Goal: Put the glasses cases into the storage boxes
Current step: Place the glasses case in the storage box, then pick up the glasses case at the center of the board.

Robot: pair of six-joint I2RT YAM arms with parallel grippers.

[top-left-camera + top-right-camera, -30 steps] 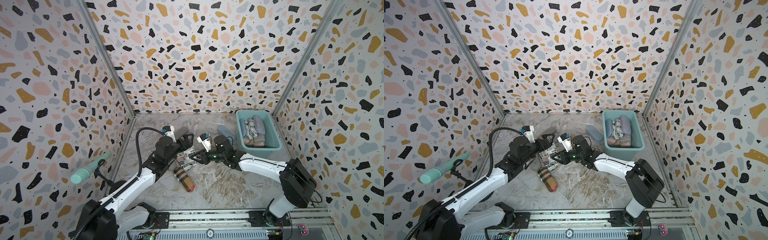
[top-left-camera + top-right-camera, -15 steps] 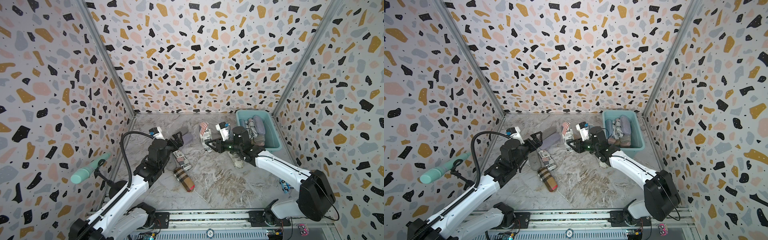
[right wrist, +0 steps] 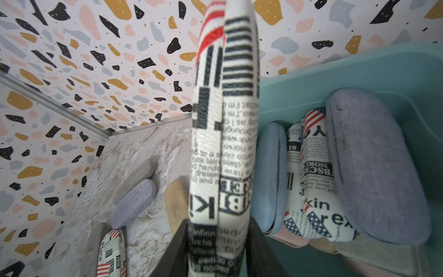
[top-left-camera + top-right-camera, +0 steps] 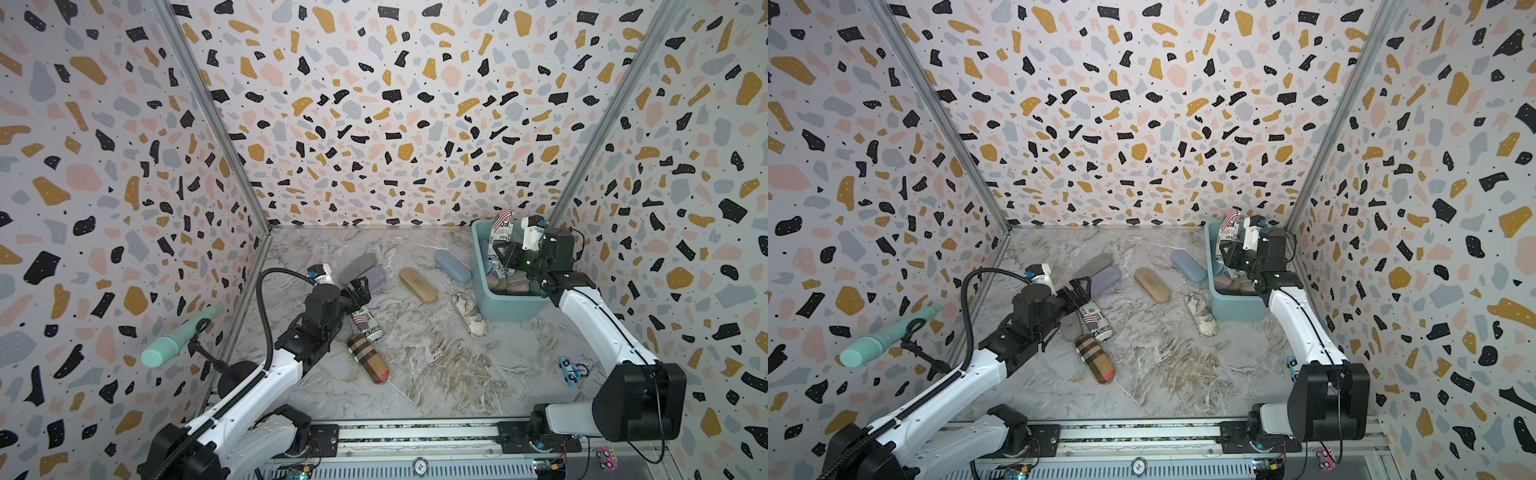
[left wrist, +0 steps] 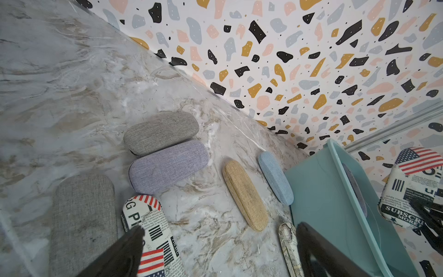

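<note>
My right gripper (image 3: 218,251) is shut on a newspaper-print glasses case (image 3: 223,144), held upright over the left side of the teal storage box (image 4: 511,307) in both top views (image 4: 1233,309). Inside the box lie a blue case (image 3: 271,172), a newsprint case (image 3: 314,177), a lilac-grey case (image 3: 374,163) and pink ones. My left gripper (image 4: 359,291) hangs open and empty over another newsprint case (image 5: 148,223) on the floor. Grey (image 5: 160,132), lilac (image 5: 167,165), tan (image 5: 244,194), blue (image 5: 275,177), map-print (image 4: 469,313) and plaid (image 4: 368,358) cases also lie on the floor.
A mint-green ribbed cylinder (image 4: 178,336) on a black stand juts from the left wall. A small toy car (image 4: 569,370) lies on the floor under the right arm. A second grey case (image 5: 81,215) lies beside my left gripper.
My right gripper has carried the newsprint case from the middle of the floor to the box at the back right. My left arm has drawn back a little, still open.
</note>
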